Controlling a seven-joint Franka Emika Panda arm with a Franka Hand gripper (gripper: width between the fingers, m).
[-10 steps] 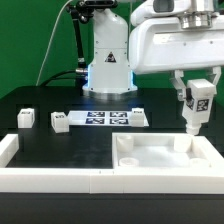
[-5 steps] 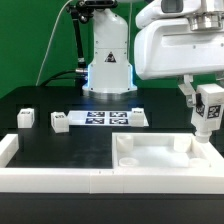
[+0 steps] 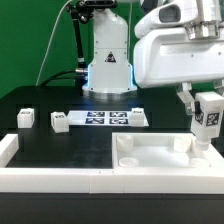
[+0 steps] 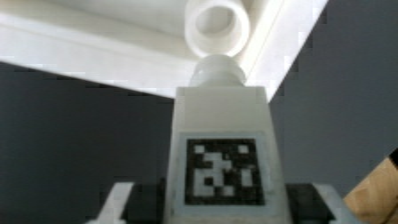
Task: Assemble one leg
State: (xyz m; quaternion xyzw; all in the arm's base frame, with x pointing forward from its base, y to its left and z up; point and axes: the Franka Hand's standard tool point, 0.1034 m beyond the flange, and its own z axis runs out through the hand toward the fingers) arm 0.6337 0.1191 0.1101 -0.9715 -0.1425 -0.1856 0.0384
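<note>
My gripper (image 3: 207, 108) is shut on the leg (image 3: 207, 118), a small white block with a black-and-white tag, held upright over the near right corner of the large white recessed slab (image 3: 160, 160). In the wrist view the leg (image 4: 221, 140) fills the middle between my fingers (image 4: 125, 203), its pointed tip just short of the round corner hole (image 4: 217, 22) in the slab's rim. I cannot tell whether the tip touches the slab.
The marker board (image 3: 108, 119) lies at the table's middle back. Two small white blocks (image 3: 26, 118) (image 3: 56, 118) (image 3: 62, 125) stand to the exterior view's left of it. A white rail (image 3: 40, 176) runs along the front edge. The robot base (image 3: 108, 60) stands behind.
My gripper has carried the leg toward the exterior view's right and a little lower, from above the slab's far rim to over its right corner.
</note>
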